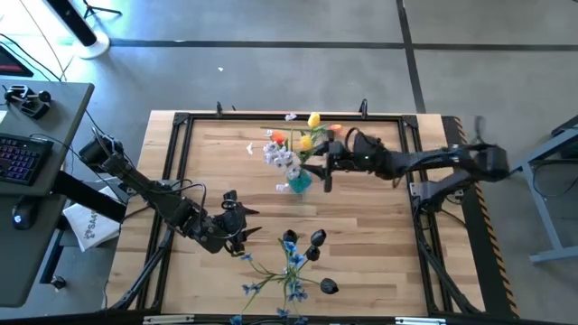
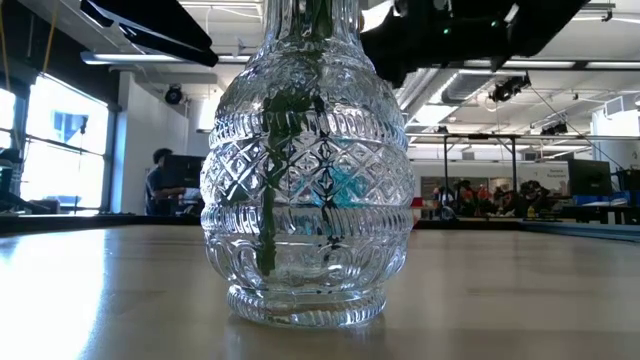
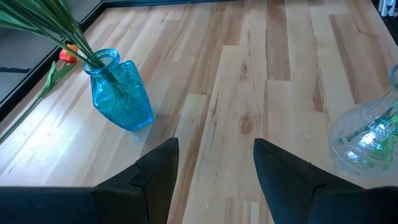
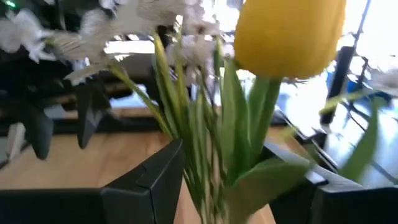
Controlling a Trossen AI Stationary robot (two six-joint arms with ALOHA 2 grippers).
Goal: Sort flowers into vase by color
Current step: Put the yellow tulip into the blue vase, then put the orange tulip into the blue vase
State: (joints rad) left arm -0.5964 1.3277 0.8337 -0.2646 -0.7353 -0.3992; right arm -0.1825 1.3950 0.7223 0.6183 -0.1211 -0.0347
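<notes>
Flowers are split between two vases on the surface [image 1: 208, 153]. A blue vase [image 1: 299, 181] near the middle holds white sprays [image 1: 281, 156], a yellow tulip [image 1: 313, 119] and an orange tulip [image 1: 278, 138]. The right hand [image 1: 327, 170] is at this bunch; in the right wrist view green stems and the yellow tulip stand between its fingers [image 4: 155, 180], but whether they clamp the stems cannot be told. A clear vase [image 2: 305, 170], close to the low camera, holds blue sprays [image 1: 291, 262] and dark buds [image 1: 317, 240]. The left hand [image 1: 238, 226] hovers just beside that bunch, fingers [image 3: 158, 171] apart and gripping nothing.
</notes>
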